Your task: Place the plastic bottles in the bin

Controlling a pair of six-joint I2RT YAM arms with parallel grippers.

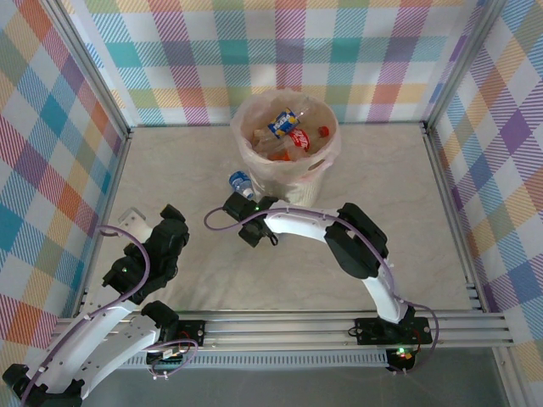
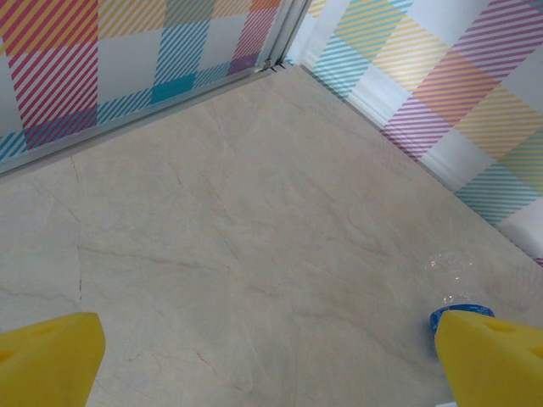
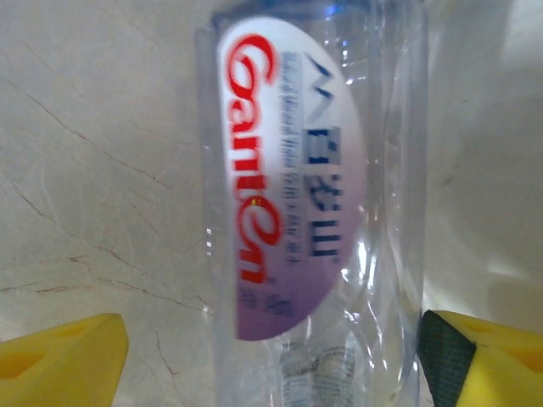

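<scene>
Already several bottles (image 1: 291,137) lie inside the bin (image 1: 284,176).

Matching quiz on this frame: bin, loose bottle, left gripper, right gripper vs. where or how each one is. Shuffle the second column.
1. bin
2. loose bottle
3. left gripper
4. right gripper

A. open, above bare table
B. open, straddling the loose bottle
C. far middle of the table, other bottles inside
D. lying on the table, close by the bin on its near side

Pairs: 1-C, 2-D, 3-A, 4-B
</scene>
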